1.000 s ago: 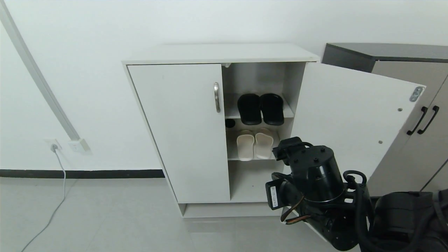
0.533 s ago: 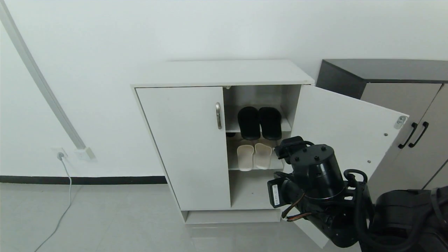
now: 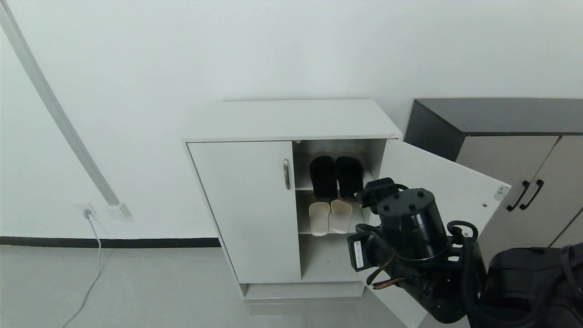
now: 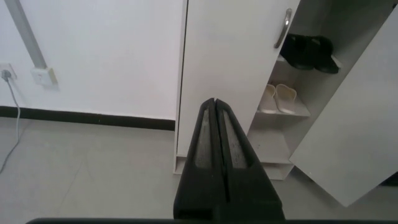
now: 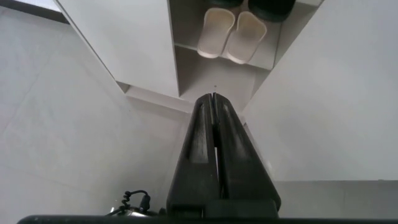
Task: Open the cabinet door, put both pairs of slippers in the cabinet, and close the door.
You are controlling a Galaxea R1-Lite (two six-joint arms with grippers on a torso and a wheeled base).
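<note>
Black slippers (image 3: 336, 177) on upper shelf, cream slippers (image 3: 330, 217) at 6 o'clock below: both stowed in cabinet (image 3: 291, 120). Door (image 3: 437, 182) open toward 3 o'clock, likely awaiting push. Right gripper (image 5: 214, 98), left gripper (image 4: 215, 101): fingers pressed together, nothing held.

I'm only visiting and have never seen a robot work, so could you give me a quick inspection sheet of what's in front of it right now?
Surface: pale tiled floor; the white cabinet stands on it against the wall.
Job's things: black slippers on the upper shelf, beige slippers on the shelf below; right door open, left door shut.
Clutter: nothing seen.
Grippers: left gripper and right gripper both empty, fingers shut.
Cables: a grey cable hangs from a wall socket to the floor.
Surroundings: slanted wall conduit; grey cupboard beside the open door.
</note>
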